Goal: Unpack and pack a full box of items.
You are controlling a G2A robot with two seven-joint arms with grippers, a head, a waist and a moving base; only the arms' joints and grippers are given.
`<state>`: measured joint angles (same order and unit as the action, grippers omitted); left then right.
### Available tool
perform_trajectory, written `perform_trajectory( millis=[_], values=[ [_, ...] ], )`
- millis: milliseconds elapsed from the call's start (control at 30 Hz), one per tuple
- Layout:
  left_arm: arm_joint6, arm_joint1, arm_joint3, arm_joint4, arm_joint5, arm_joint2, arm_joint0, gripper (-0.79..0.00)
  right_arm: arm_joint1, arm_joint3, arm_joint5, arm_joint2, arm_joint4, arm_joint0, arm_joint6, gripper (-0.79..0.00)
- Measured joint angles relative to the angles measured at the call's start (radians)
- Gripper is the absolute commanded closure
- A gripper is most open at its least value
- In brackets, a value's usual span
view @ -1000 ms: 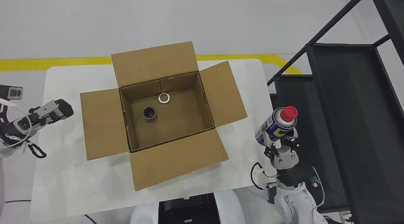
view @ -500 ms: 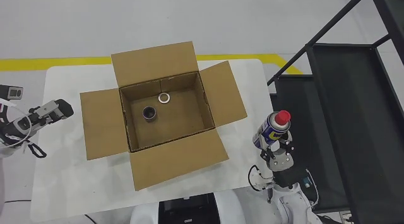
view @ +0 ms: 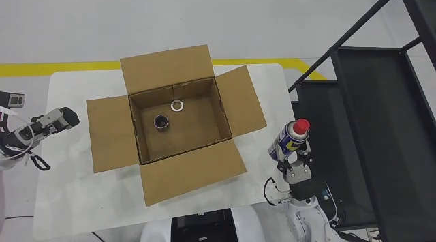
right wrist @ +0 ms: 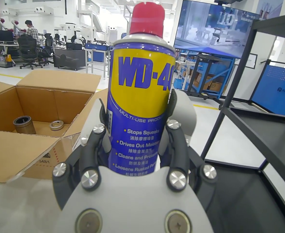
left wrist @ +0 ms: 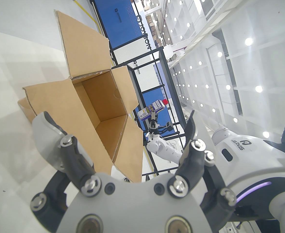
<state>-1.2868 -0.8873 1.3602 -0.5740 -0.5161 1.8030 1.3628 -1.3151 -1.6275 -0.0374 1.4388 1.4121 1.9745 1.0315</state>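
Observation:
An open cardboard box [view: 167,68] stands in the middle of the white table [view: 75,187]. Inside it are a dark metal cylinder [view: 161,123] and a silver ring [view: 178,106]. In the right wrist view the cylinder [right wrist: 24,124] and the ring [right wrist: 56,125] lie on the floor of the box [right wrist: 16,151]. My right gripper [view: 294,163] is at the table's right edge, shut on an upright blue and yellow spray can [view: 289,138] with a red cap. The can [right wrist: 140,93] sits between the fingers [right wrist: 174,112]. My left gripper [view: 65,117] is left of the box, open and holding nothing.
A black metal shelving rack [view: 381,106] stands close to the right of the table, beside the held can. A yellow line [view: 41,69] runs across the floor behind the table. The box flaps [view: 112,133] lie spread out on all sides.
My right gripper has shifted a little toward the box and the table's front with the spray can in it. The left arm has not moved.

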Motion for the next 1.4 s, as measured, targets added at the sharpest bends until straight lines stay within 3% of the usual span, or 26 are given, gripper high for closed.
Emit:
perform_trajectory(
  millis=[233, 533, 867, 1400],
  values=[
    [0.000, 0.000, 0.000, 0.000, 0.000, 0.000, 0.000, -0.785, -0.023, 0.125, -0.092, -0.063, -0.074, -0.071, 0.104, 0.000],
    [0.000, 0.000, 0.000, 0.000, 0.000, 0.000, 0.000, -0.785, -0.063, 0.403, -0.162, -0.142, -0.178, -0.230, 0.306, 0.000],
    [0.000, 0.000, 0.000, 0.000, 0.000, 0.000, 0.000, -0.785, -0.093, 0.621, -0.169, -0.189, -0.208, -0.364, 0.359, 0.000],
    [0.000, 0.000, 0.000, 0.000, 0.000, 0.000, 0.000, -0.785, -0.134, 0.799, -0.219, -0.204, -0.276, -0.492, 0.387, 0.000]
  ],
)
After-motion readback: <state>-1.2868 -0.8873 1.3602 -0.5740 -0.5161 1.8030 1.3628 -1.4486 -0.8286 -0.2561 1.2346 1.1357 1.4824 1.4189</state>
